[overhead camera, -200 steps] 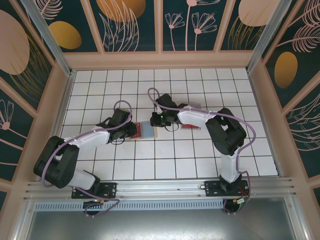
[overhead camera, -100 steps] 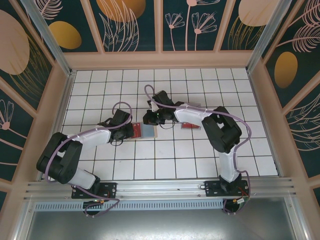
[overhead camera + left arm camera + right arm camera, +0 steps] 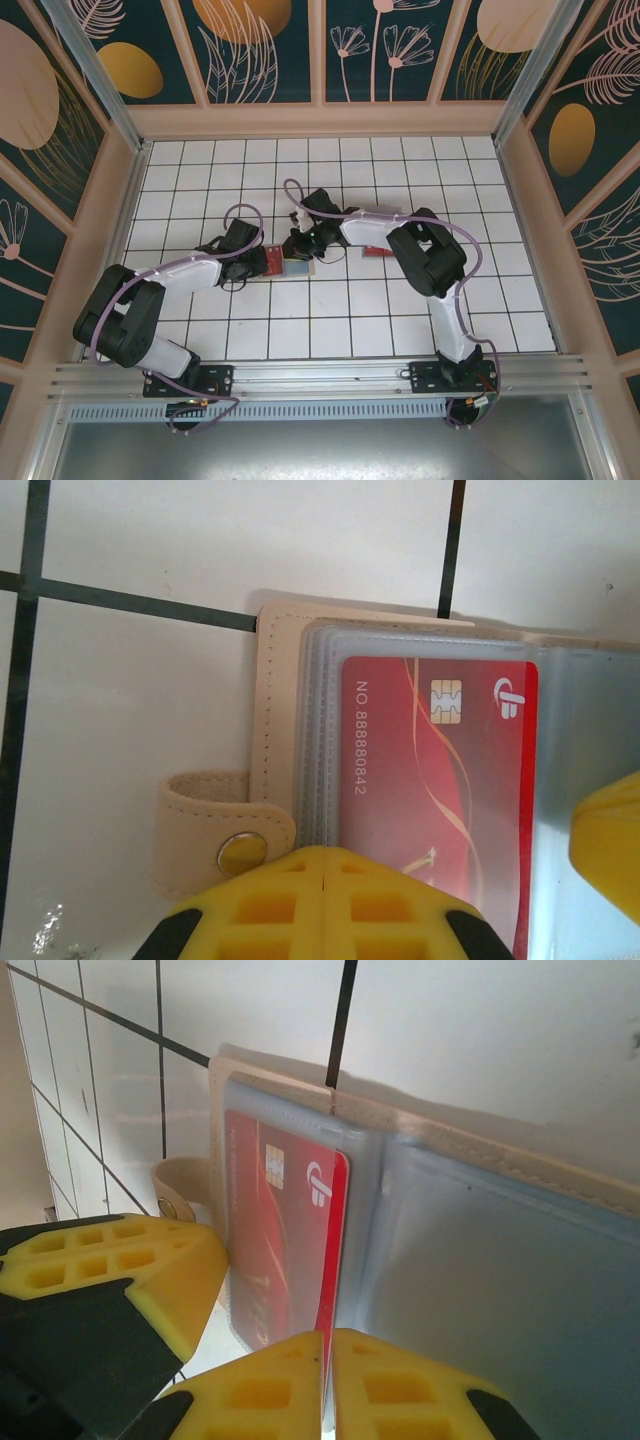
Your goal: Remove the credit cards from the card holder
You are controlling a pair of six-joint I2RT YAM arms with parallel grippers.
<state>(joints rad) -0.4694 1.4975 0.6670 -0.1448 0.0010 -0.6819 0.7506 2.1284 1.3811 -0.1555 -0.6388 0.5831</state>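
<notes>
Progress looks early: card holder (image 3: 297, 265) lies open at frame centre, red card (image 3: 285, 1230) not yet out. Left gripper (image 3: 325, 895) is closed at its edge; right gripper (image 3: 328, 1380), nearly closed, is above the empty sleeve beside the card.

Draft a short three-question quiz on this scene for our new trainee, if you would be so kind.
1. True or false: the card holder lies folded shut on the tiled table.
2. The chip card showing through its clear sleeve is: A green, B red, C black.
3. Which half of the holder carries that card: the one by the snap strap, or the other?
Key: 1 false, it lies open; 2 B; 3 the half by the snap strap.
</notes>
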